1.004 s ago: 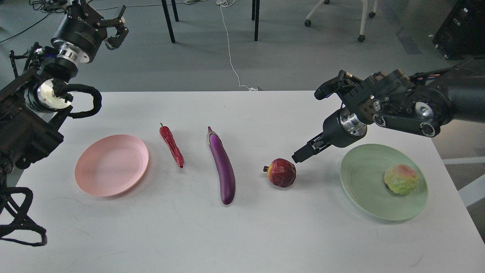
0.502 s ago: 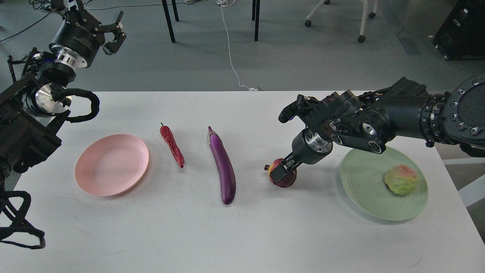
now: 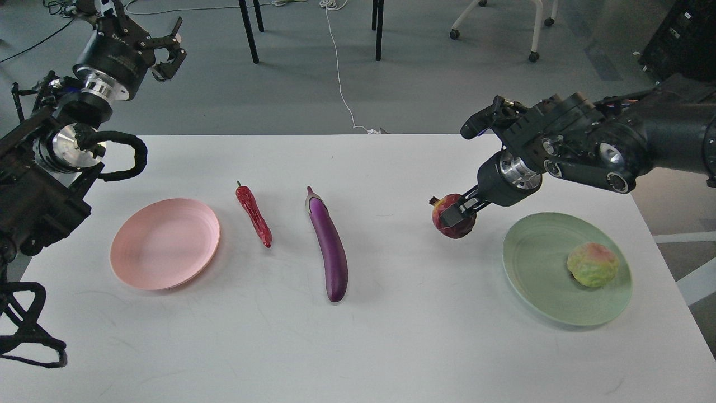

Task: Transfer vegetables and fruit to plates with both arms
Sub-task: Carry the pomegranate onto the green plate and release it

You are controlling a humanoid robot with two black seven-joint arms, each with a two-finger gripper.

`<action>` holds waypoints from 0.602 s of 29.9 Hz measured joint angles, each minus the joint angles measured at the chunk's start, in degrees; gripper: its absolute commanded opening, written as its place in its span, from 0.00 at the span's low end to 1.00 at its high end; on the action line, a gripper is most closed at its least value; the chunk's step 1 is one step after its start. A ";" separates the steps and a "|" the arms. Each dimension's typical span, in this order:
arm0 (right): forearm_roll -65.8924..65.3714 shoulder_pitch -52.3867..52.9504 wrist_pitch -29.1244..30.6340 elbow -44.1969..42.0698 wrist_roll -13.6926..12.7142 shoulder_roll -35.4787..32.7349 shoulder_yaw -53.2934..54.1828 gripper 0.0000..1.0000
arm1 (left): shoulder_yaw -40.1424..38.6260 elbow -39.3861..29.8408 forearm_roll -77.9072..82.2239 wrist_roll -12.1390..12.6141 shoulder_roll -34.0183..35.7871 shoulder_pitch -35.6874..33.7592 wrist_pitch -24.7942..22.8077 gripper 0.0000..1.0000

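My right gripper (image 3: 456, 211) is shut on the dark red pomegranate (image 3: 457, 226) and holds it above the table, left of the pale green plate (image 3: 537, 268). The lumpy pale-green fruit (image 3: 593, 265) lies on that plate's right side. The red chili pepper (image 3: 254, 215) and the purple eggplant (image 3: 328, 244) lie side by side mid-table. The pink plate (image 3: 164, 243) is bare at the left. My left gripper (image 3: 168, 47) is open and empty, raised beyond the table's far left corner.
The white table (image 3: 358, 341) ends close to the green plate on the right. Chair and table legs (image 3: 249, 31) and a white cable (image 3: 338, 73) are on the floor behind.
My right gripper closed on the pomegranate and lifted it up and to the right, toward the green plate. The left arm has barely moved.
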 measured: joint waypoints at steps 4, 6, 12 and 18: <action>-4.76 0.23 0.01 5.66 -1.06 -7.97 -0.08 0.49 | -0.01 0.00 0.00 0.07 0.00 -0.01 0.00 0.98; -6.29 -0.21 0.01 7.93 -1.25 -10.97 -0.08 0.50 | 0.01 -0.01 -0.01 0.07 -0.11 -0.01 0.02 0.98; -9.07 -2.95 0.00 9.36 -1.98 -16.54 -0.11 0.62 | 0.07 -0.06 0.00 0.08 -0.42 -0.02 0.17 0.98; -10.20 -5.90 0.00 8.92 -3.99 -18.69 0.96 0.89 | 0.14 -0.09 0.07 0.32 -0.68 -0.05 0.18 0.98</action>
